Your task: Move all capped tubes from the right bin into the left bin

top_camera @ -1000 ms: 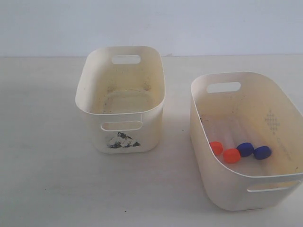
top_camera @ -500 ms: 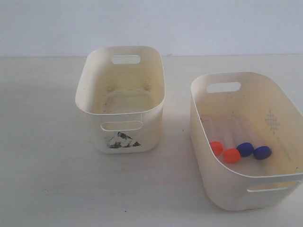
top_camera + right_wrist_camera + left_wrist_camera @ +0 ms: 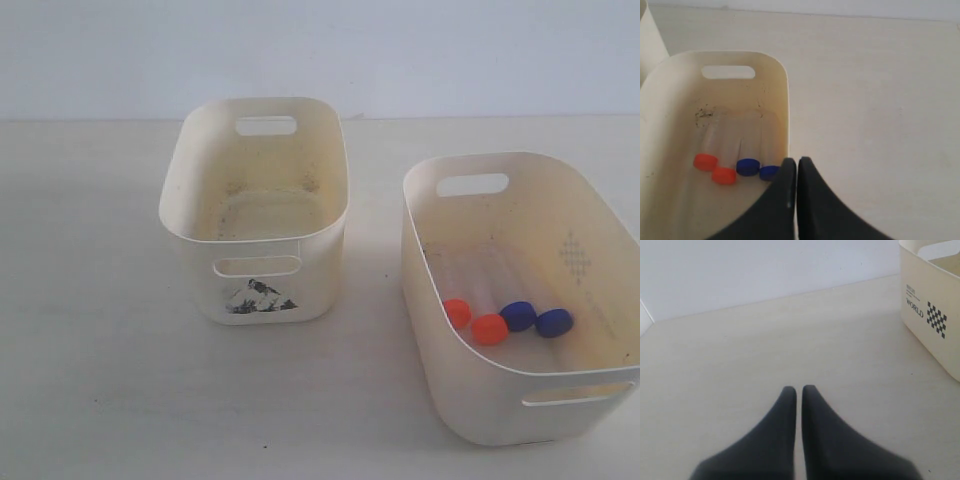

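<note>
Four capped tubes lie side by side in the right bin, caps toward the near wall: two orange-red caps and two dark blue caps. In the right wrist view the same caps show inside the right bin. The left bin with the mountain picture holds nothing. My right gripper is shut and empty, above the right bin's rim. My left gripper is shut and empty over bare table, with the left bin off to one side. Neither gripper shows in the exterior view.
Both bins stand on a pale table with a white wall behind. A gap of table separates the two bins. The left bin's side shows a checker mark and the word WORLD.
</note>
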### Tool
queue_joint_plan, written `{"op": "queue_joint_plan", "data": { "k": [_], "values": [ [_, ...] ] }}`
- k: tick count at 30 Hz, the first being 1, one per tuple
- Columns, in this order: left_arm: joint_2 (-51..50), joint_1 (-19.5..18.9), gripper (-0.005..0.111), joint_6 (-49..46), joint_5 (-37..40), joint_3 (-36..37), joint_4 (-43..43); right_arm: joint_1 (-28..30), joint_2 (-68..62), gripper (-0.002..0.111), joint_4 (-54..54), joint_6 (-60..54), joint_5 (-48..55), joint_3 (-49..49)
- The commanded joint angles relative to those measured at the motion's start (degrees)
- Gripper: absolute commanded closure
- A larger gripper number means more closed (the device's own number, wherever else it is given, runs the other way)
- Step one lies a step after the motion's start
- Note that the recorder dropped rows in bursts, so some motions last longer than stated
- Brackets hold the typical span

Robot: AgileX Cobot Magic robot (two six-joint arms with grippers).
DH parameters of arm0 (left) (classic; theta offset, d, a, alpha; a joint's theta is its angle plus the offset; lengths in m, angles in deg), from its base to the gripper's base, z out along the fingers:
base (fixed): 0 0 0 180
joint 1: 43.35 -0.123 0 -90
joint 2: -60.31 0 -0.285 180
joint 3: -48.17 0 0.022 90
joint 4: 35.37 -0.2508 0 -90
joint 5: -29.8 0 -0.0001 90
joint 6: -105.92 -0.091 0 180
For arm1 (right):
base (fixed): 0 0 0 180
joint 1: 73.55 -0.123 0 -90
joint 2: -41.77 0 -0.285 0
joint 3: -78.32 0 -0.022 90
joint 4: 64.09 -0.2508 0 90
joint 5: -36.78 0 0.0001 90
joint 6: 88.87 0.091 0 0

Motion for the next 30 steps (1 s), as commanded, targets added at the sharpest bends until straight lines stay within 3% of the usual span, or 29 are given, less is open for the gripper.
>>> {"op": "queue_joint_plan", "data": {
  "k": [1,8,12,19,23,30],
  "values": [
    [-0.03,0.08,0.102,0.54,-0.23,-0.21,0.18,0.06,-1.4,0.109,0.57,-0.42,-3.98,0.51],
    [-0.03,0.08,0.102,0.54,-0.23,-0.21,0.18,0.06,-1.4,0.109,-3.04,-0.14,-10.26,0.29],
    [-0.03,0.08,0.102,0.54,-0.23,-0.21,0.18,0.06,-1.73,0.109,-15.08,-1.4,-18.33,0.29],
    [-0.03,0.08,0.102,0.54,-0.23,-0.21,0.18,0.06,-9.13,0.109,-32.84,-19.23,-20.61,0.5],
    [-0.03,0.08,0.102,0.54,-0.23,-0.21,0.18,0.06,-16.88,0.109,-34.12,-26.22,-14.87,5.04],
    [-0.03,0.08,0.102,0.54,-0.23,-0.21,0.18,-0.45,-30.18,0.109,-33.13,-25.79,-0.36,22.02]
  ]
}}
